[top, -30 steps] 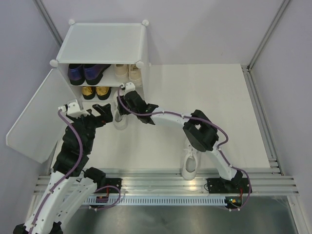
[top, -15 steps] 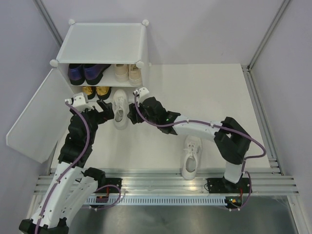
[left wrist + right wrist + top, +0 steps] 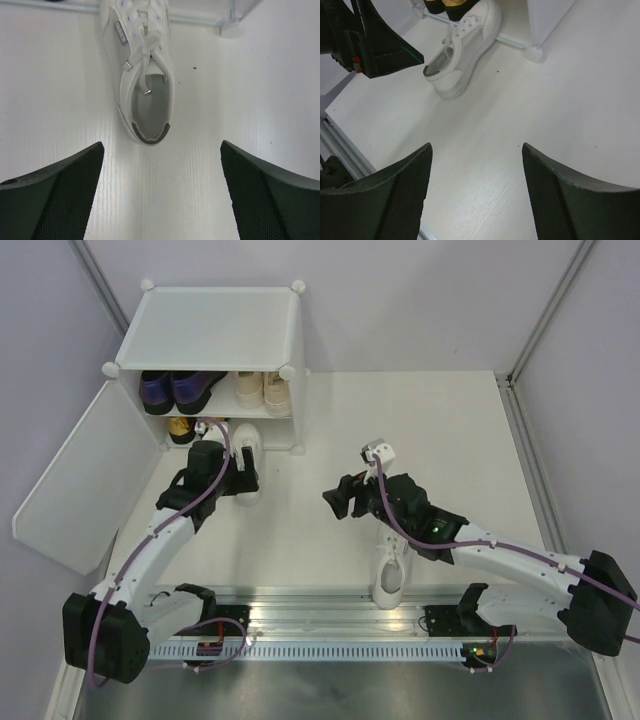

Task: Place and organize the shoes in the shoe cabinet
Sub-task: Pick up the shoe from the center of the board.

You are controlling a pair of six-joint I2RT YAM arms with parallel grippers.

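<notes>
White worktop (image 3: 440, 440), shoe cabinet (image 3: 215, 325) at back left. 1 white sneaker (image 3: 142, 75) toe-first at the lower compartment's mouth, heel toward spread, empty left end effector (image 3: 161, 150). Right end effector (image 3: 476, 147) likewise spread, empty. Best pushed straight from the heel, beside gold heels (image 3: 182, 428).

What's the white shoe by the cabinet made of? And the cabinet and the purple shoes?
The white sneaker looks like smooth synthetic leather with a dotted mesh side panel and fabric laces. The shoe cabinet seems plastic: flat matte white panels joined by round corner connectors. The purple loafers shine, so maybe patent leather or vinyl; too far to be sure.
</notes>
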